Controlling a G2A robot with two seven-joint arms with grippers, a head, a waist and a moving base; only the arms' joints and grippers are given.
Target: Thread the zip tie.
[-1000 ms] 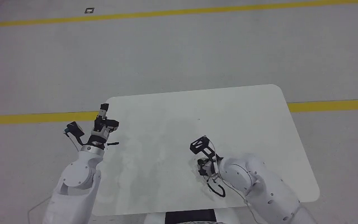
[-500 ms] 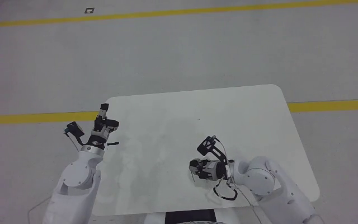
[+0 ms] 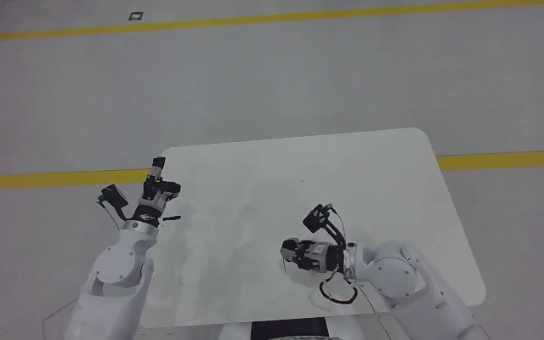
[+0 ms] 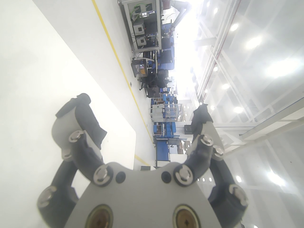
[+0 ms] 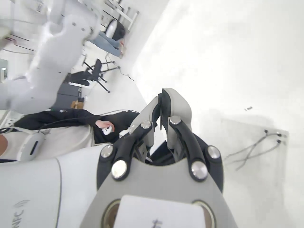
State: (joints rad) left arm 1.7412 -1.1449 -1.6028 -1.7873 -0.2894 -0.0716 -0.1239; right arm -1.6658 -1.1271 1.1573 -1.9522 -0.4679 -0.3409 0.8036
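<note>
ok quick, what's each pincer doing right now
Left pincer: open, holding nothing.
Right pincer: closed on a thin black strip, probably the zip tie.

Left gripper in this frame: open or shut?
Open. In the left wrist view the left gripper has its jaws standing wide apart, with nothing held between them.

Industrial laboratory hall. A white table (image 3: 382, 170) stands on a pale grey floor (image 3: 255, 76) crossed by yellow lines (image 3: 255, 19) along the upper edge and at mid-frame. The wrist views show equipment racks (image 4: 140, 17), blue cabinets (image 4: 162, 150), rows of ceiling lights (image 4: 254, 42) and office chairs (image 5: 95, 74).
</note>
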